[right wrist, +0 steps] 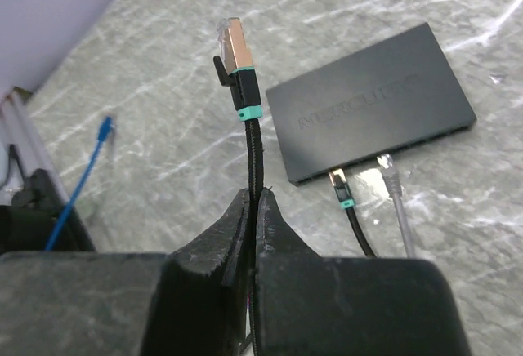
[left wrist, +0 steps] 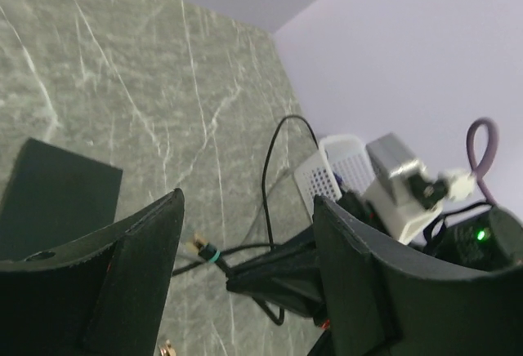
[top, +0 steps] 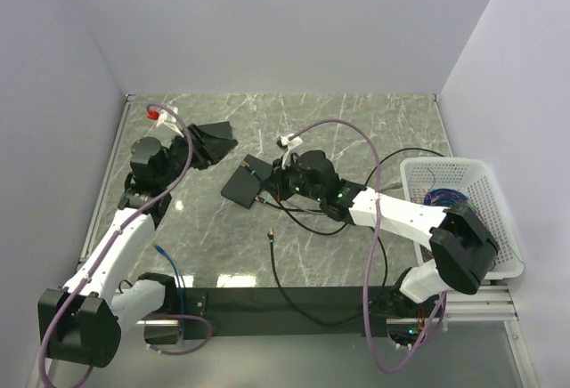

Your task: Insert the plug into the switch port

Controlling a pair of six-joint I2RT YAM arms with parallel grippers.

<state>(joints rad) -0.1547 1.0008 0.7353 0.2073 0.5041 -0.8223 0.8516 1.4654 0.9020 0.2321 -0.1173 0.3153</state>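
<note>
The plug [right wrist: 231, 42] is off the tabletop [right wrist: 163, 111], standing on the stiff end of its black cable [right wrist: 254, 156]. My right claw [right wrist: 252, 201] is pinched tight on that cable a little way behind the teal collar, not on the connector itself. The gold-tinted tip points away from me, and it sits beside the far left corner of the switch [right wrist: 372, 115], apart from it and not yet in front of any port.

The switch lies flat with its row of sockets facing my right wrist. Two other leads meet that edge: a black one with a teal collar [right wrist: 340, 186] and a pale grey one [right wrist: 390, 170]. Both look seated, though I cannot confirm it.

My left claw [left wrist: 249, 201] hovers on the far side of the switch with its fingers [left wrist: 139, 274] apart and nothing between them.

As I judge it, the pickup is done and everything else remains. I have to bring the tip down level with the socket row, line it up with a free port, and push it home. Gripping the cable rather than the plug may let the tip wobble as it goes in.
</note>
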